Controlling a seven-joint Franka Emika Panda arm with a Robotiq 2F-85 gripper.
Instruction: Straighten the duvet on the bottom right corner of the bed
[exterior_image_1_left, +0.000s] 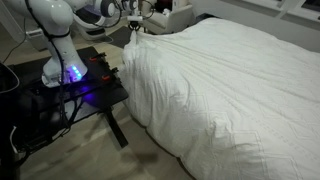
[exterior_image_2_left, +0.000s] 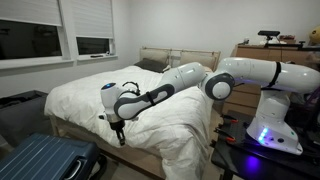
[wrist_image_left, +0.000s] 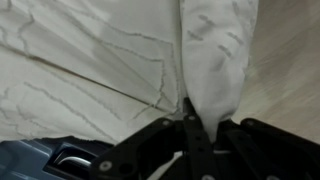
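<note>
The white quilted duvet (exterior_image_1_left: 220, 90) covers the whole bed (exterior_image_2_left: 70, 128) and hangs over its near corner. My gripper (exterior_image_2_left: 120, 133) is at that corner, beyond the mattress edge, with the arm reaching across the bed. In the wrist view the gripper (wrist_image_left: 210, 120) is shut on a gathered fold of the duvet (wrist_image_left: 215, 50), which rises in a taut strip from between the black fingers (wrist_image_left: 192, 125). In an exterior view the gripper (exterior_image_1_left: 135, 24) sits at the duvet's foot corner, partly hidden by folds.
A blue hard suitcase (exterior_image_2_left: 50, 160) stands on the floor just below the gripper, and its edge shows in the wrist view (wrist_image_left: 30, 160). The robot's black table (exterior_image_1_left: 80, 90) stands close beside the bed. A wooden dresser (exterior_image_2_left: 262, 52) is behind the arm.
</note>
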